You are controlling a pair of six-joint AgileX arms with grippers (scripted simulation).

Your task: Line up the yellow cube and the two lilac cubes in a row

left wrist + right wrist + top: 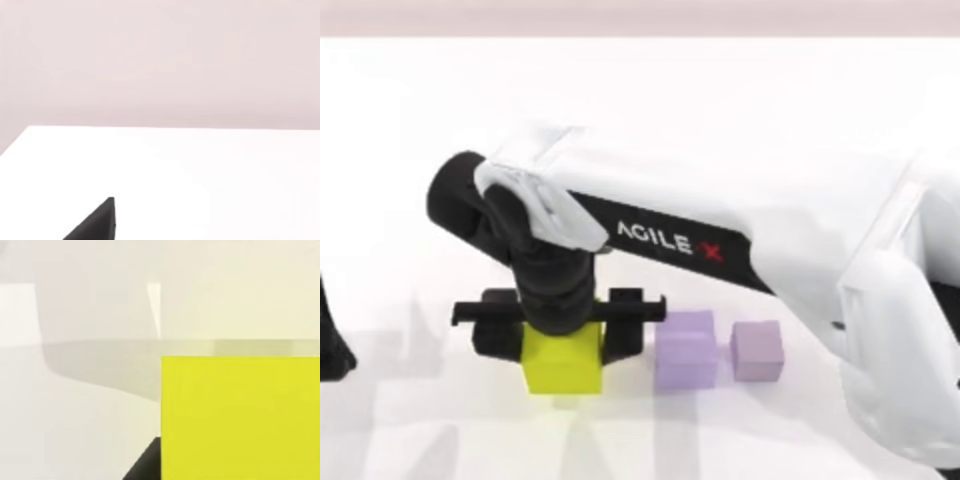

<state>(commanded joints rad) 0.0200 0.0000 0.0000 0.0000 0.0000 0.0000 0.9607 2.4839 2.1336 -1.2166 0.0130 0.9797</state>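
Though wrist-hidden from above, right pincer (563, 335) wide astride yellow cube (563, 360) — beside 2 lilac cubes (686, 348).

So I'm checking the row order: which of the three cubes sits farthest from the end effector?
The smaller lilac cube, at the row's right end; the larger lilac cube separates it from the yellow cube under the right end effector.

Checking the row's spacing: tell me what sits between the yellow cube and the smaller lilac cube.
In the top view, the larger lilac cube sits between the yellow cube and the smaller lilac cube, with narrow strips of bare table on either side.
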